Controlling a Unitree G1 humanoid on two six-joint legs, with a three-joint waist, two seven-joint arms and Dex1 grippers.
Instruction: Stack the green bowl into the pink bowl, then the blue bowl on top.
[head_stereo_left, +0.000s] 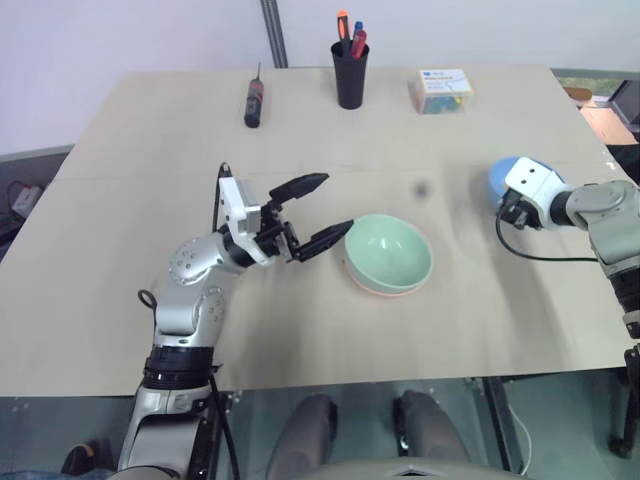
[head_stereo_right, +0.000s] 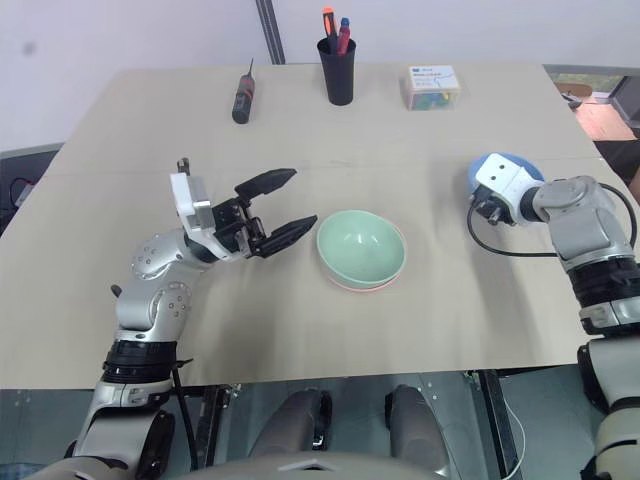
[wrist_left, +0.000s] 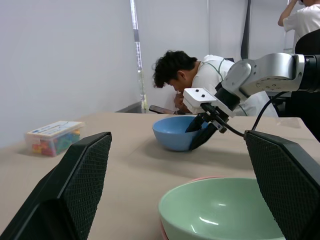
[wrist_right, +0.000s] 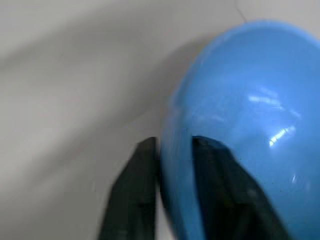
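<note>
Bowls sit nested near the table's (head_stereo_left: 120, 330) middle: the green bowl (head_stereo_left: 389, 250) rests inside the pink bowl (head_stereo_left: 385, 290), whose rim peeks out beneath. Just left of them the left gripper (head_stereo_left: 312, 214) hovers with its fingers spread wide, holding nothing. Farther right, the right gripper (wrist_right: 172, 150) pinches the blue bowl's (wrist_right: 250, 110) rim, one finger inside, one outside. At the far edge stand a screwdriver (head_stereo_left: 254, 101), a pen cup (head_stereo_left: 350, 72) and a small box (head_stereo_left: 442, 90).

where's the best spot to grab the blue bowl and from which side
By its thin rim, on the side nearest the robot's right arm. The blue bowl sits upright and open, so one finger can go inside and one outside the wall. The right gripper already straddles the rim that way.
</note>
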